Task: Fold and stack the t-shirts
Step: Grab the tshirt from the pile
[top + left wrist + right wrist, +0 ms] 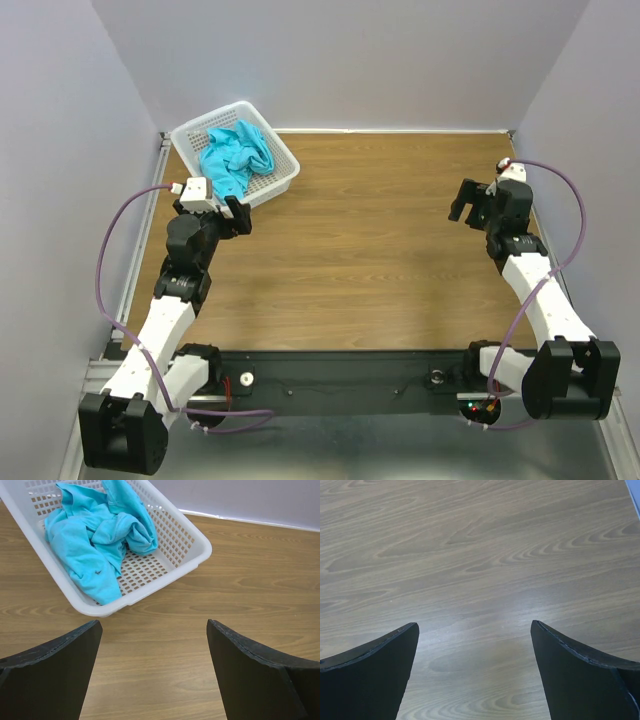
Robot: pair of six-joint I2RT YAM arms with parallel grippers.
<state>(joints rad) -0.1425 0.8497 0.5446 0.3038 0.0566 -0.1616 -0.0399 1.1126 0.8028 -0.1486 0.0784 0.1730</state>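
The t-shirts [237, 157] (one crumpled shirt, in the basket [290, 172]) lie just ahead of the left tool [238, 213], spread wide, empty; the right tool [466, 205], equally wide, sits well apart.

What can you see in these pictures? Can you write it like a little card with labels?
garment: crumpled turquoise cloth shirt, lying inside the basket
container: white perforated plastic basket, at the far left of the wooden table
left gripper: open, empty, just short of the basket
right gripper: open, empty, over bare wood on the right side
folding: not started
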